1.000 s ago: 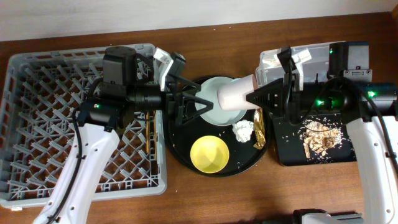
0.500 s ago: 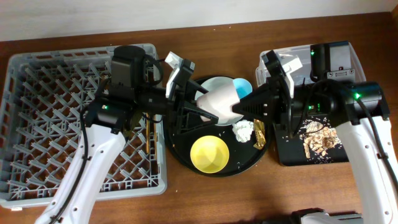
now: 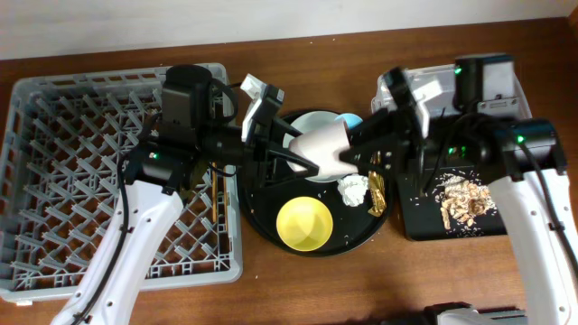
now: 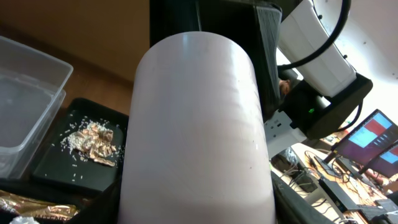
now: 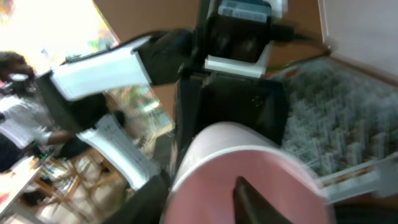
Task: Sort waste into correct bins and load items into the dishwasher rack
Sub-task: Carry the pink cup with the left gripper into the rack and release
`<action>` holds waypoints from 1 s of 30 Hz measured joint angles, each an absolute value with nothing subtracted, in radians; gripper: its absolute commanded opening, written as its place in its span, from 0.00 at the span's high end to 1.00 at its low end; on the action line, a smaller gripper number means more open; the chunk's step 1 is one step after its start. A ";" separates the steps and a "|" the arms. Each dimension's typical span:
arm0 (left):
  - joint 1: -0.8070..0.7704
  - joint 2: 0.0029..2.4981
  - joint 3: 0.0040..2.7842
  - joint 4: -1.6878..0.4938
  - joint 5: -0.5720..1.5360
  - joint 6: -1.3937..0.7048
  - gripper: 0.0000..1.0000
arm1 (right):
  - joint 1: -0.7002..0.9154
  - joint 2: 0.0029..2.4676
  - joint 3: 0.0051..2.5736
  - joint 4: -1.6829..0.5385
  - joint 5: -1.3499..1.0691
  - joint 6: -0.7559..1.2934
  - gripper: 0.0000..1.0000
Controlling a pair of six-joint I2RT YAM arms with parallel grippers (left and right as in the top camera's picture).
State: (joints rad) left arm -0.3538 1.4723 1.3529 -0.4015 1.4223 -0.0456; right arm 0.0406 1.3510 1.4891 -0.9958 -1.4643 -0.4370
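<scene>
The small pink cup (image 3: 323, 149) hangs on its side above the large round black tray (image 3: 262, 212), between both grippers. My left gripper (image 3: 291, 155) grips its base end; the cup fills the left wrist view (image 4: 196, 124). My right gripper (image 3: 350, 150) is letting go of its rim, one finger inside the mouth (image 5: 261, 180). Under them lie the white plate (image 3: 312, 122) and light-blue cup (image 3: 350, 119). The yellow bowl (image 3: 304, 223), white napkin (image 3: 353, 190) and gold-brown wrapper (image 3: 377, 191) sit on the round tray. Chopsticks (image 3: 216, 194) lie in the grey rack (image 3: 72, 181).
The shallow black tray (image 3: 424, 221) at right holds beige food scraps (image 3: 465, 200). The clear tub (image 3: 442, 79) stands behind it, partly hidden by my right arm. Both arms cross over the round tray.
The right gripper carried the pink cup leftward into the left gripper's open fingers. The left fingers now sit closed around the cup. The cup has stayed put over the last half second.
</scene>
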 measured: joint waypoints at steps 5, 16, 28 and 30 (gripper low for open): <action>-0.354 1.474 1.353 -0.402 1.438 -0.047 0.73 | -0.098 1.351 1.502 -0.948 -1.457 -0.314 0.96; -0.340 1.476 1.352 -0.382 1.444 -0.047 0.74 | 0.147 1.351 1.487 -1.227 -1.159 -0.354 0.96; -0.104 1.475 1.352 -0.374 1.426 -0.117 0.80 | 0.031 1.351 1.485 -1.313 -0.922 -0.363 0.94; -0.027 1.475 1.353 -0.416 1.320 -0.131 0.80 | -0.014 1.351 1.483 -1.344 -0.860 -0.364 0.95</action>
